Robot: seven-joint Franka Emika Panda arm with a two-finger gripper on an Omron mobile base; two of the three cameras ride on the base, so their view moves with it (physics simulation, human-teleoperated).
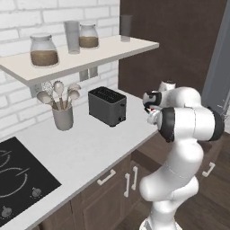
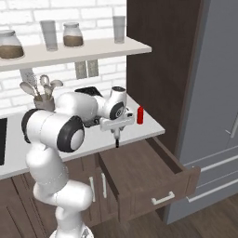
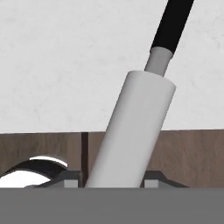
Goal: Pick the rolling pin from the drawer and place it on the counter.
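White and smooth, the rolling pin runs from the bottom centre to the top right of the hand view, its dark handle over the counter. The gripper is closed on it, at centre frame in the right base view, above the open drawer. A red bottle stands just right of it. No readable writing or labels appear anywhere.
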